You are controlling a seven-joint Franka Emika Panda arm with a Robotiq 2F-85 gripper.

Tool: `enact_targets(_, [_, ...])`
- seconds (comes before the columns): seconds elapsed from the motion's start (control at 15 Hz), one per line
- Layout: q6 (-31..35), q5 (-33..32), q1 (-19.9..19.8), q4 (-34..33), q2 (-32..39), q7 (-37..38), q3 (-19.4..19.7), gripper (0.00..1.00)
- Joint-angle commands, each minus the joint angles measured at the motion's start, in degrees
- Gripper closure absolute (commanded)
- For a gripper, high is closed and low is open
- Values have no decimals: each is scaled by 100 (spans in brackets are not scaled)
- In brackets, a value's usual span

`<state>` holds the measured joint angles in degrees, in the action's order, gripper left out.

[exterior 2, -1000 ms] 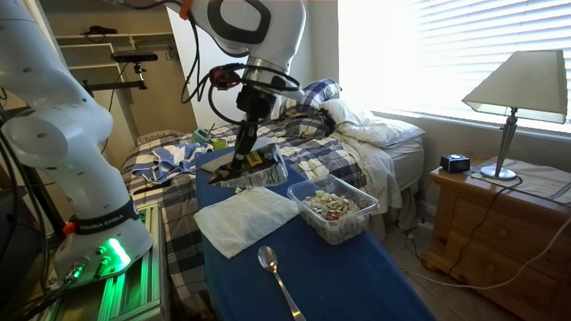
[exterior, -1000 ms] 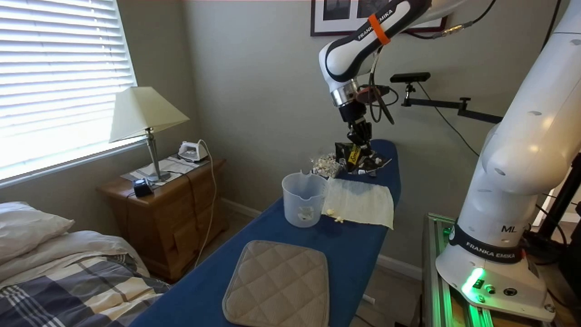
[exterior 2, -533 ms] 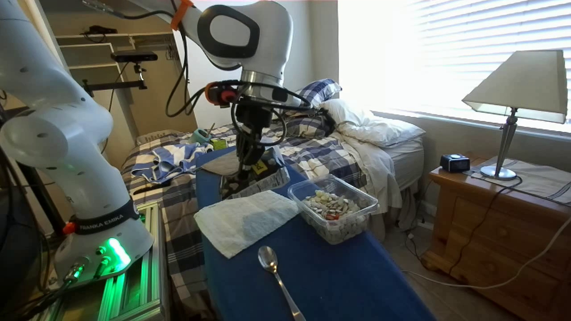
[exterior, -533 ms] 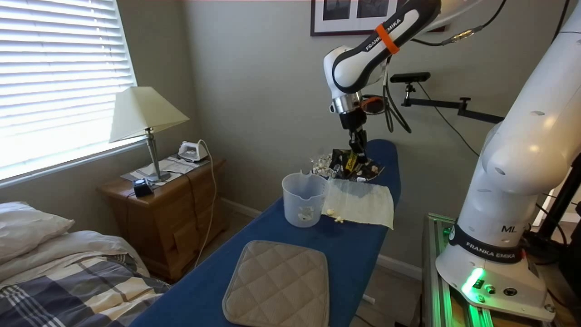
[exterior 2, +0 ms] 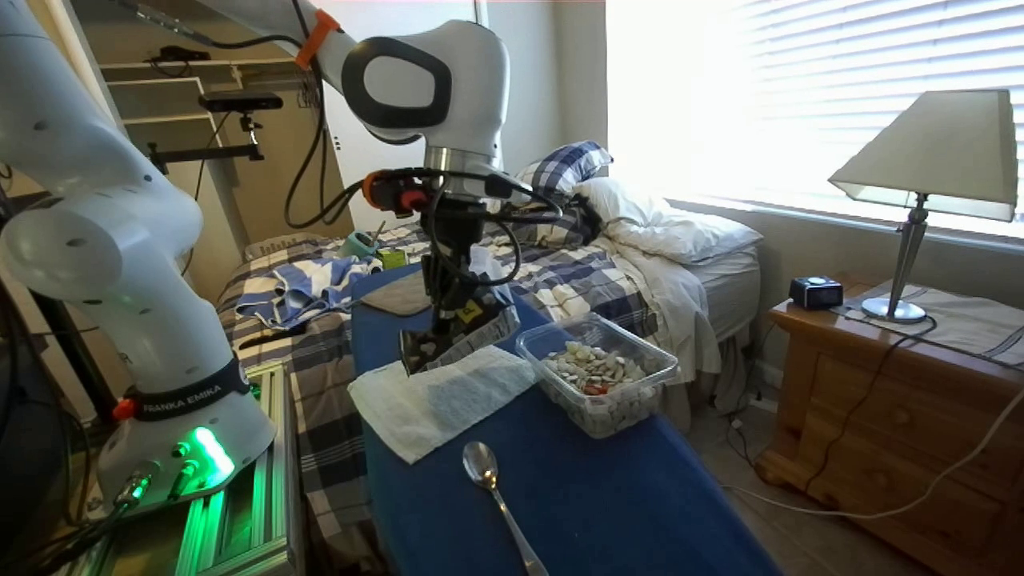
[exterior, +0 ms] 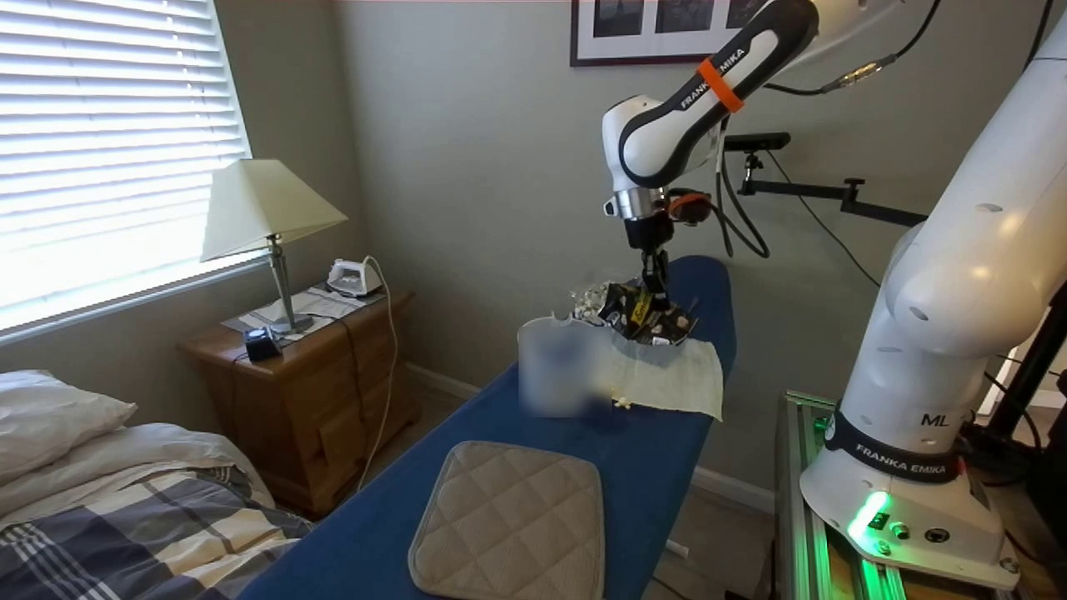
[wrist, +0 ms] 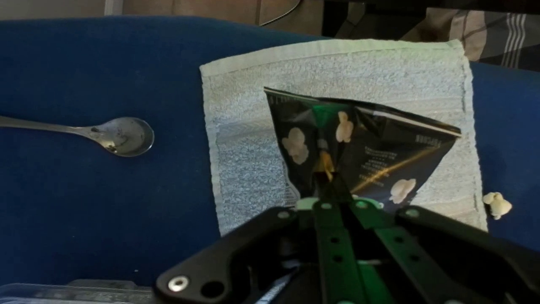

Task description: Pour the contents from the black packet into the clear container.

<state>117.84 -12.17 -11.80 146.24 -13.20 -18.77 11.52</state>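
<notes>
Pinched tight, the hand has hold of the black popcorn packet over the white towel, presumably spread for strays: a popcorn piece lies just beyond its edge. That grip leaves one wide edge free, likely for tipping; I can't tell which end is open. In an exterior view the clear cup sits mid-frame, blurred, lower left of the packet.

Glossy packet — rough, matt cloth
</notes>
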Motion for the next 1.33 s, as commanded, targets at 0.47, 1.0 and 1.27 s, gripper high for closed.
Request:
enact_targets(0.47, [795, -3, 22, 458, -72, 119, 50, 49])
enact_targets(1.0, [902, 90, 14, 471, -91, 385, 49, 0])
enact_targets(1.27, [995, 10, -49, 526, -391, 1584, -138, 0])
